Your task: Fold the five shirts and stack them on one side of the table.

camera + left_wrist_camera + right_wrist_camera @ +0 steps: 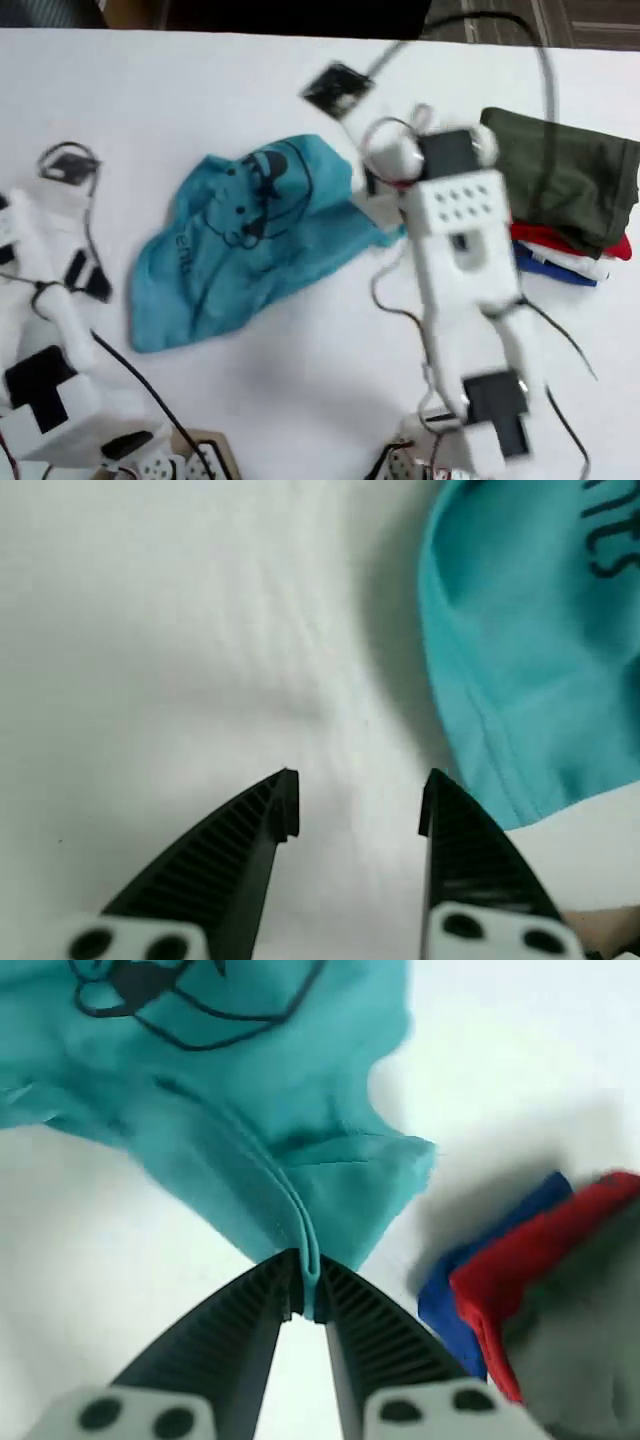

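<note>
A teal shirt (245, 240) with a dark cartoon print lies crumpled in the middle of the white table (200, 90). My right gripper (305, 1298) is shut on a folded edge of the teal shirt (250, 1130); in the high view the right gripper (378, 205) sits at the shirt's right edge. My left gripper (357, 805) stands open just above bare table, with the hem of the teal shirt (530, 650) close beside one finger and nothing between the fingers. The left arm (45, 300) stands at the table's left side.
A stack of folded shirts (565, 200) lies at the table's right side, dark green on top, then red, white and blue; its red and blue edges (520, 1270) lie close to my right gripper. Black camera boards with cables (338, 88) (68, 165) sit on the arms.
</note>
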`<state>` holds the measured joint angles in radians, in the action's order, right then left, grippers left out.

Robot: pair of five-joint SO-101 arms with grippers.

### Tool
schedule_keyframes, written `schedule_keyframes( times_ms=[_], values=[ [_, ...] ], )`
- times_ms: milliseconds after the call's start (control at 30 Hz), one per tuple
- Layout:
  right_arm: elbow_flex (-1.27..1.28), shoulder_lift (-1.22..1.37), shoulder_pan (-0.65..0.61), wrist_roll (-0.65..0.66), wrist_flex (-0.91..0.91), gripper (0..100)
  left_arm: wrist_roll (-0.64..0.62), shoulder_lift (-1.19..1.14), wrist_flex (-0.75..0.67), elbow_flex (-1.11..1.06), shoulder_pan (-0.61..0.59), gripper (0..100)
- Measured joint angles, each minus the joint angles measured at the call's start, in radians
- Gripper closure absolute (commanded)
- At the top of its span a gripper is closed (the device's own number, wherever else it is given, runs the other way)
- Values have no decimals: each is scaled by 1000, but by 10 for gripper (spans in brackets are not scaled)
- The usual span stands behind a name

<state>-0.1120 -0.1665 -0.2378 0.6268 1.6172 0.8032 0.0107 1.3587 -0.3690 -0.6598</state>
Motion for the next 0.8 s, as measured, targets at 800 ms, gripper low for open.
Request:
schedule_keyframes(
  times_ms=[800],
  values=[
    [511, -164, 160, -2, -577, 978, 43, 3, 290, -109, 525, 782]
  ],
)
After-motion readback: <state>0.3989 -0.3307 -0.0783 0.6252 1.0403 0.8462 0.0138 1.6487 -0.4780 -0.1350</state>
